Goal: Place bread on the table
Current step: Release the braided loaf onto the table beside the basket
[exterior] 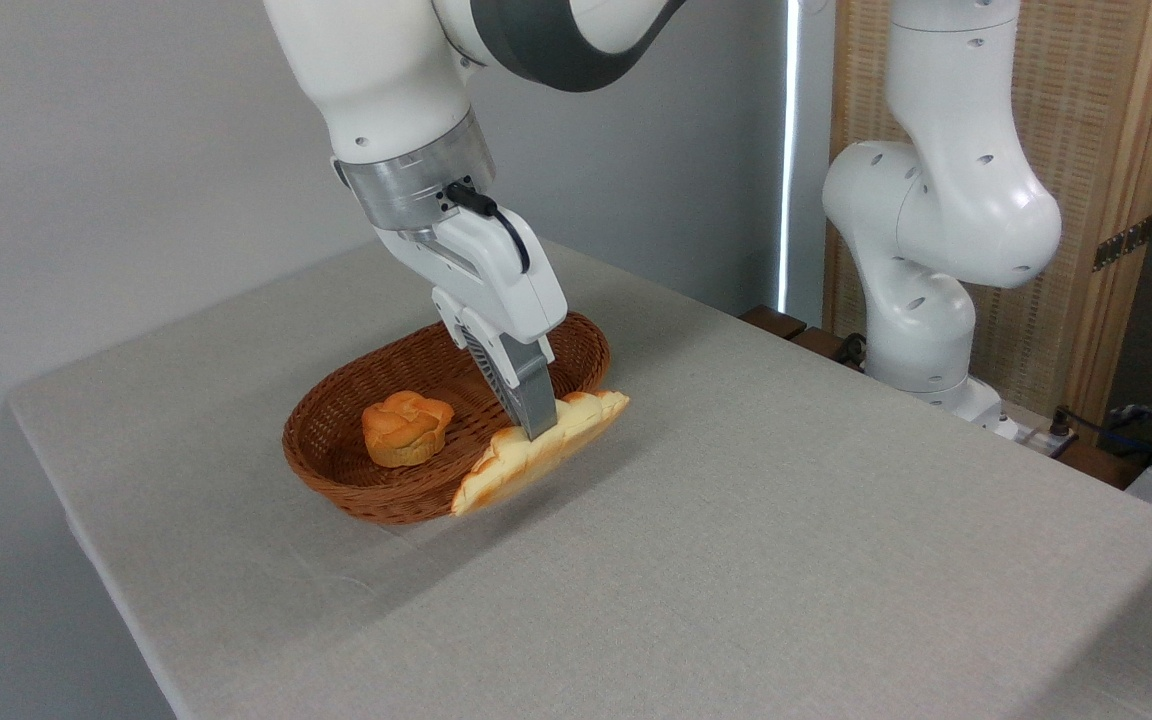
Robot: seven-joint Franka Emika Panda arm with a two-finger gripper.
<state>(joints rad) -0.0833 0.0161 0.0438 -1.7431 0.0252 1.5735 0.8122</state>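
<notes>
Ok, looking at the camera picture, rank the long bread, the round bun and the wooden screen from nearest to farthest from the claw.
1. Bread: pinched in the claw, over the basket's near rim.
2. Bun: to the claw's left, inside the basket.
3. Wooden screen: far right, behind the table.

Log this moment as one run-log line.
phase: carry | gripper: shut on bread | bread: lifted over basket's near rim, tilted | bun: in basket | table: bread not yet placed

White arm, grey joints, black cable (pixel 506 222)
</notes>
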